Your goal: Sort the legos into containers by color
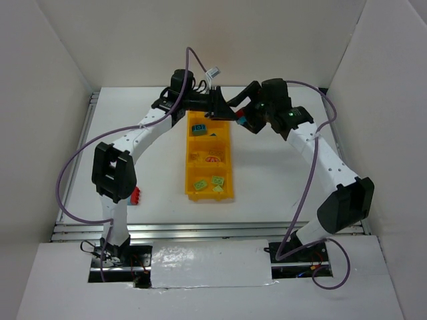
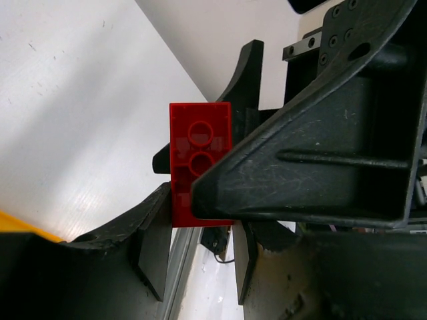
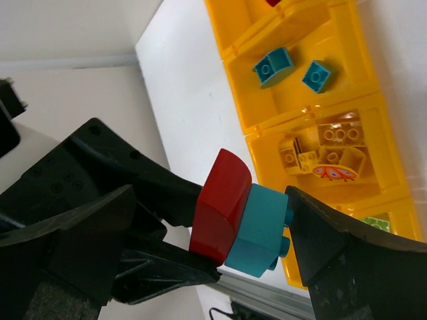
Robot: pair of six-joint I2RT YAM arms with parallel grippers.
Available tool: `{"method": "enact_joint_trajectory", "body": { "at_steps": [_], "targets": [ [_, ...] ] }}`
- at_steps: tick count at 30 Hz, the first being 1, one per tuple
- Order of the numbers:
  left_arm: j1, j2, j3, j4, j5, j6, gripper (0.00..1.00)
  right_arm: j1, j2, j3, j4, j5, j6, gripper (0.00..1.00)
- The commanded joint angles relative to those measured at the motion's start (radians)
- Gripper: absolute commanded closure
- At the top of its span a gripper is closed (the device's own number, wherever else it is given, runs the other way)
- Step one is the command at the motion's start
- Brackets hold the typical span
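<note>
The left gripper [image 2: 200, 220] has its jaws pinching the red brick [image 2: 200, 133], which is stuck to a teal brick [image 3: 260, 223]. Both hang aloft above the desk [image 3: 180, 87], beside the bin [image 3: 300, 113]. The jaws of the right gripper [image 3: 248, 240] stand spread around the teal one, seemingly unclamped. The step looks like splitting the pair: next the right should clamp the teal and pull it straight off.
</note>
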Motion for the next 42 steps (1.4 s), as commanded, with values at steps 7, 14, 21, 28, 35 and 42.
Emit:
{"method": "enact_joint_trajectory", "body": {
  "at_steps": [7, 14, 21, 28, 35, 42],
  "targets": [
    [0.046, -0.036, -0.005, 0.09, 0.025, -0.016, 1.0, -0.139, -0.198, -0.271, 0.383, -0.399, -0.118, 0.0],
    [0.097, -0.072, -0.053, 0.242, 0.12, -0.144, 1.0, -0.19, -0.265, -0.456, 0.654, -0.631, -0.213, 0.02],
    [0.097, -0.073, -0.191, 0.995, 0.281, -0.648, 1.0, -0.193, -0.136, -0.496, 1.182, -0.921, -0.062, 0.14],
    [0.093, -0.029, -0.203, 1.381, 0.317, -0.988, 1.0, -0.193, -0.066, -0.407, 1.155, -0.883, -0.098, 0.26],
    [0.093, -0.056, -0.232, 1.095, 0.302, -0.755, 1.0, -0.192, -0.079, -0.39, 1.181, -0.897, -0.077, 0.31],
    [0.151, -0.095, -0.269, 0.671, 0.18, -0.359, 1.0, -0.192, -0.009, -0.356, 1.062, -0.819, -0.145, 0.35]
  ]
}}
